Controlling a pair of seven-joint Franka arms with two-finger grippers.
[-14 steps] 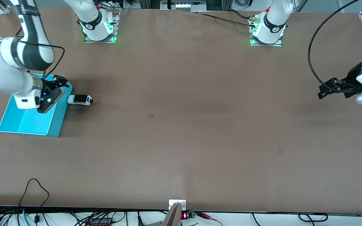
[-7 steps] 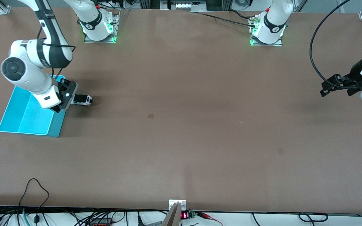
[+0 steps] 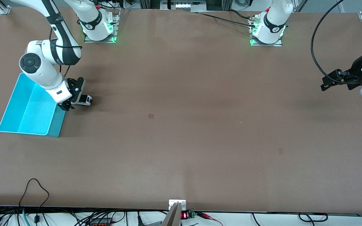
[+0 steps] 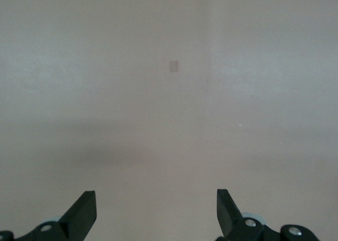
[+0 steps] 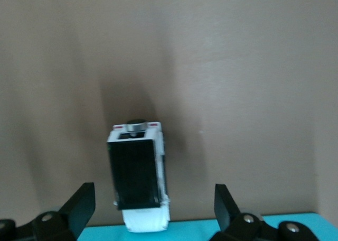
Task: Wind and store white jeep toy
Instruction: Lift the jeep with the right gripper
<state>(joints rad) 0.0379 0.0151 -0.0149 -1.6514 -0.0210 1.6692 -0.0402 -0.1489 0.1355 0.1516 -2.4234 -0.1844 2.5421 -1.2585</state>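
Right gripper (image 3: 74,99) has swung off the turquoise bin (image 3: 14,108) to the white jeep toy (image 3: 85,100), jaws wide, empty; left gripper (image 3: 333,80) waits open; winding, storing remain

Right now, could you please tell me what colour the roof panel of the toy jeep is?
Black, on the white jeep toy; the right wrist view shows it best.
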